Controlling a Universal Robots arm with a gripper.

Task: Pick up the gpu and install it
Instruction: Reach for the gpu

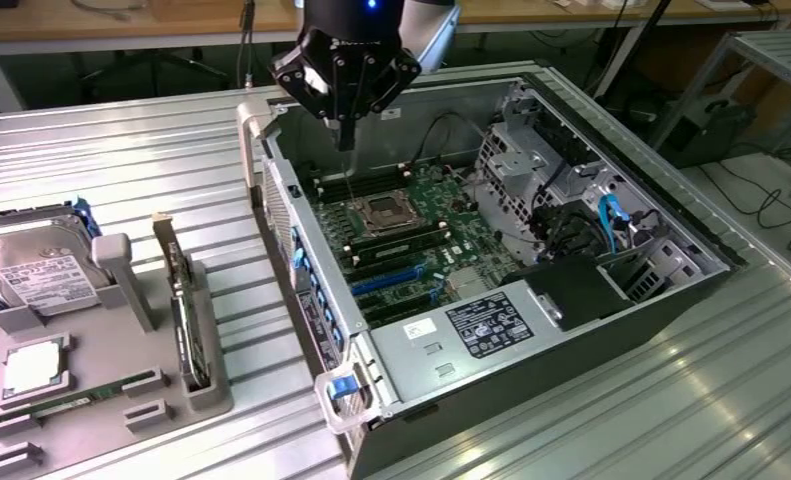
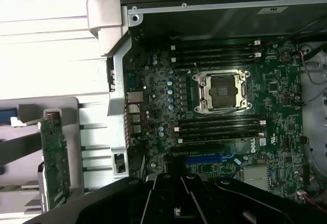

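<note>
Now the gripper [image 1: 346,140] hangs over the motherboard [image 1: 465,240], jaws pressed together, empty; dropping here could jab the CPU socket [image 1: 382,213], gpu [image 1: 182,300] untouched.

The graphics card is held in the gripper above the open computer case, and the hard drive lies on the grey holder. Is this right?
No. The graphics card stands upright in the grey holder; the gripper is empty. The exterior view shows it.

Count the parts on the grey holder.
4: silver boxy hard drive at the back, square silver processor before it, long green memory stick in front, thin dark gpu upright beside them.
</note>
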